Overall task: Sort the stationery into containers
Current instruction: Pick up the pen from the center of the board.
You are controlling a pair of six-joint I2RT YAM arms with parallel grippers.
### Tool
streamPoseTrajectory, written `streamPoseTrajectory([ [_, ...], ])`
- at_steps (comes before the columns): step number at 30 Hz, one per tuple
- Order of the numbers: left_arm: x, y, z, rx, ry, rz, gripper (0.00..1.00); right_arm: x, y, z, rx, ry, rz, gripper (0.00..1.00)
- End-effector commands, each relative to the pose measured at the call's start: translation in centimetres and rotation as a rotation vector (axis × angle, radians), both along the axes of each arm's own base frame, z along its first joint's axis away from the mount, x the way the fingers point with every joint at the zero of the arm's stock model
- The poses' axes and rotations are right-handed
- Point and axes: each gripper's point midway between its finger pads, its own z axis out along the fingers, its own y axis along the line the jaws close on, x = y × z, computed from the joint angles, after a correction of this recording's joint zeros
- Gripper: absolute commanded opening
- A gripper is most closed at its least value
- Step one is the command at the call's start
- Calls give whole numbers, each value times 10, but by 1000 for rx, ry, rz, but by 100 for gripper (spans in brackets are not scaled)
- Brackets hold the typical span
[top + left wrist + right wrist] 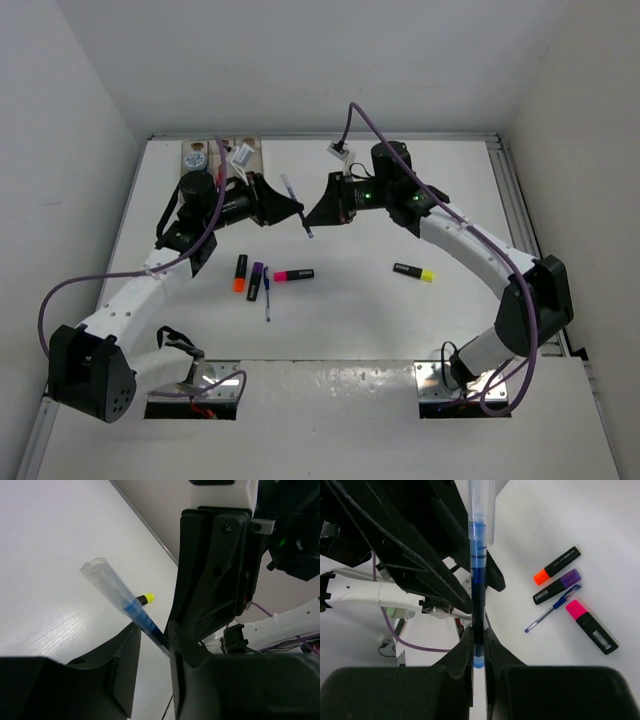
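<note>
A thin blue pen (pixel 297 206) with a clear cap hangs in the air between the two arms at the back middle. My right gripper (pixel 479 635) is shut on the pen's (pixel 478 580) blue end. My left gripper (pixel 152 635) stands open around the same pen (pixel 125 600); the pen lies against one finger with a gap to the other. On the table lie an orange highlighter (pixel 240 273), a purple one (pixel 256 281), a pink one (pixel 294 275), a yellow one (pixel 413 272) and a second blue pen (pixel 267 292). The tan tray (pixel 222 150) sits at the back left.
The tray holds a round patterned disc (pixel 196 157) and a small red item (pixel 243 155). White walls close the table on three sides, with a metal rail (pixel 515 200) along the right edge. Purple cables loop from both arms.
</note>
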Motion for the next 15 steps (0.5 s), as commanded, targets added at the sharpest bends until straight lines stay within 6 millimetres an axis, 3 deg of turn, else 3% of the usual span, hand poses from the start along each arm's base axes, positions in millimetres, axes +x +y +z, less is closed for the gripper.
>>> streamPoseTrajectory([
  [1,0,-5,33,-41,-103,-17,32,1,12,24,63,-51,32,0],
  [5,2,-3,33,-42,-104,-9,6,4,13,24,61,-52,29,2],
  [6,8,4,26,-16,-70,26,0,3,13,20,46,-38,28,9],
  [7,21,12,29,2,-75,89,0,6,12,21,36,-47,15,30],
  [8,27,20,18,64,-62,120,0,7,11,20,26,-68,17,39],
  [9,49,39,9,120,-41,212,0,6,8,16,0,-64,12,45],
  [10,62,48,26,170,-75,259,0,10,3,12,-25,-73,-8,48],
  [11,71,64,5,314,-58,288,0,15,-4,6,-58,-87,-21,51],
  [12,100,87,-17,426,-8,392,0,17,-9,2,-72,-91,-31,51],
  [13,119,103,6,508,-88,442,0,25,-16,-4,-97,-113,-55,51],
  [14,126,117,-12,595,-24,463,0,26,-22,-11,-127,-103,-64,50],
  [15,156,142,-17,678,5,560,0,26,-27,-17,-150,-109,-70,50],
])
